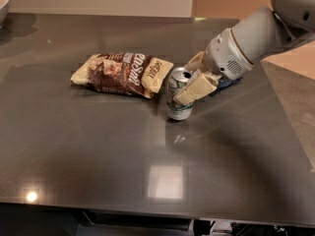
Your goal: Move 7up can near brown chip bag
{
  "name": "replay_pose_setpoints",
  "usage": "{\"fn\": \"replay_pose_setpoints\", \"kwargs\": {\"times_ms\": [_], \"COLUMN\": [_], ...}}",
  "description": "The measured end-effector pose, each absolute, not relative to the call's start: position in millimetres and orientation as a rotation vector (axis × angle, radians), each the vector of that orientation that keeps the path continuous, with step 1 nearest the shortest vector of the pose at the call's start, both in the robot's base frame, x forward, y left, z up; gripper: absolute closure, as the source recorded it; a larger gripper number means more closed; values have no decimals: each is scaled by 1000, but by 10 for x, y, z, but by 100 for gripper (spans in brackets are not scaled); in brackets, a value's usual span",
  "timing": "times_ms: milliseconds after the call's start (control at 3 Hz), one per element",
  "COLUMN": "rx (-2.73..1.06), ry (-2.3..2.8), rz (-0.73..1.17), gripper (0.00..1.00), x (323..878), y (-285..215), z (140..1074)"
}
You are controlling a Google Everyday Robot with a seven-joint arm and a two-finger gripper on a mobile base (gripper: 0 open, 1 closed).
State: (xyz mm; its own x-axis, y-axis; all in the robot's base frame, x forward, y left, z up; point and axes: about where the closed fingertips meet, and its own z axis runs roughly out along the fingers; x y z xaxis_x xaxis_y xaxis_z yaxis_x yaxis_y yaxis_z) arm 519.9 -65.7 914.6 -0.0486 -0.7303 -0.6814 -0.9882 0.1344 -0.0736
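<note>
The 7up can (177, 98) stands upright on the dark table, right next to the right end of the brown chip bag (123, 73), which lies flat left of centre. My gripper (189, 85) comes in from the right, and its cream fingers (196, 89) are closed around the can's right side. The can's shiny top with the pull-tab hole shows, and its base seems to rest on the table.
A small dark blue flat packet (227, 84) lies behind the gripper, mostly hidden by the arm. A bowl's edge (3, 1) shows at the far left corner. The table's right edge (288, 117) runs diagonally on the right; the front edge runs along the bottom.
</note>
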Motion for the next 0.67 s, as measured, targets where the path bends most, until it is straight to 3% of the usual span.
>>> {"fn": "replay_pose_setpoints", "kwargs": {"times_ms": [333,667], "rx": [-1659,-1671], "ry": [1826,1828], "rz": [599,628], "gripper": [100,82], "x": [5291,5381], "y": [-510,-411], "z": [9123,9046]}}
